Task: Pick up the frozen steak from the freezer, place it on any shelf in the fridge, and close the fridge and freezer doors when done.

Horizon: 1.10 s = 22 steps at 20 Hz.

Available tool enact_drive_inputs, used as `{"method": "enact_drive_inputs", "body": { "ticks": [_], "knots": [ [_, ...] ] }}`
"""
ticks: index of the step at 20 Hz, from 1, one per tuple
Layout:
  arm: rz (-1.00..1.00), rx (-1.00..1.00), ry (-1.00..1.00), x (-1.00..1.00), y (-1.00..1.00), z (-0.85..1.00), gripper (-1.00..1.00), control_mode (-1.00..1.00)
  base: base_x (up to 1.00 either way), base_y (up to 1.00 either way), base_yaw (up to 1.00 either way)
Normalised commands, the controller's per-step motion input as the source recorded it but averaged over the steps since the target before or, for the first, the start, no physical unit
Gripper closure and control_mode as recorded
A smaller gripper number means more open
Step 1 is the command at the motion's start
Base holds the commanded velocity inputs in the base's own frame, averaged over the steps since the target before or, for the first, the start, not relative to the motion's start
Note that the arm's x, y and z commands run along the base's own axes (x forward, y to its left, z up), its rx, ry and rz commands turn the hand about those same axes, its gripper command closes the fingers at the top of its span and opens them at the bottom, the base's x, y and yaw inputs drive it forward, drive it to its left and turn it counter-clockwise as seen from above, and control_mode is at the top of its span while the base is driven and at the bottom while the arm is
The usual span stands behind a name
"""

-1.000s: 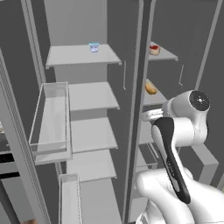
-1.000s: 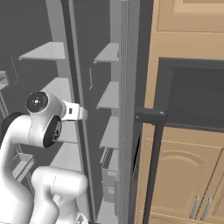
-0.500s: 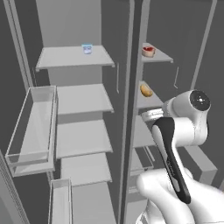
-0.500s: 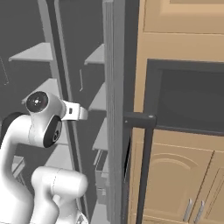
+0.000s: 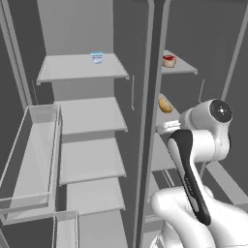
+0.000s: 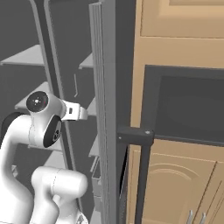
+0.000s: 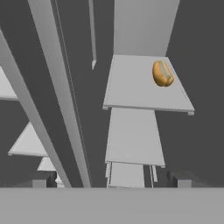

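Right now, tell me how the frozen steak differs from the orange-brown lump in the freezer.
The frozen steak is reddish with a whitish edge; the orange-brown lump is orange-brown with a paler streak down its middle. The steak looks flat and low, the lump rounded. The steak sits on the top freezer shelf, the lump one shelf lower. Both are small and lie loose, apart from the arm.

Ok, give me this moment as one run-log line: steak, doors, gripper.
frozen steak: top freezer shelf, not picked | orange-brown lump: shelf below it | blue-white cup: top fridge shelf | doors: both open | gripper: empty, facing freezer shelves
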Motion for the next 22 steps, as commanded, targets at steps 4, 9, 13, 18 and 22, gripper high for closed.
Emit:
{"method": "enact_drive_inputs", "body": {
  "ticks": [4,9,13,18,22],
  "knots": [
    [0.00,0.00,0.00,0.00,0.00,0.00,-1.00,1.00,0.00,-0.59,0.00],
    [0.00,0.00,0.00,0.00,0.00,0.00,-1.00,1.00,0.00,-0.44,0.00],
    [0.00,0.00,0.00,0.00,0.00,0.00,-1.00,1.00,0.01,-0.36,-0.01],
    [0.00,0.00,0.00,0.00,0.00,0.00,-1.00,1.00,0.00,-0.78,-0.06],
    [0.00,0.00,0.00,0.00,0.00,0.00,-1.00,1.00,-0.02,-0.43,-0.11]
  ]
}}
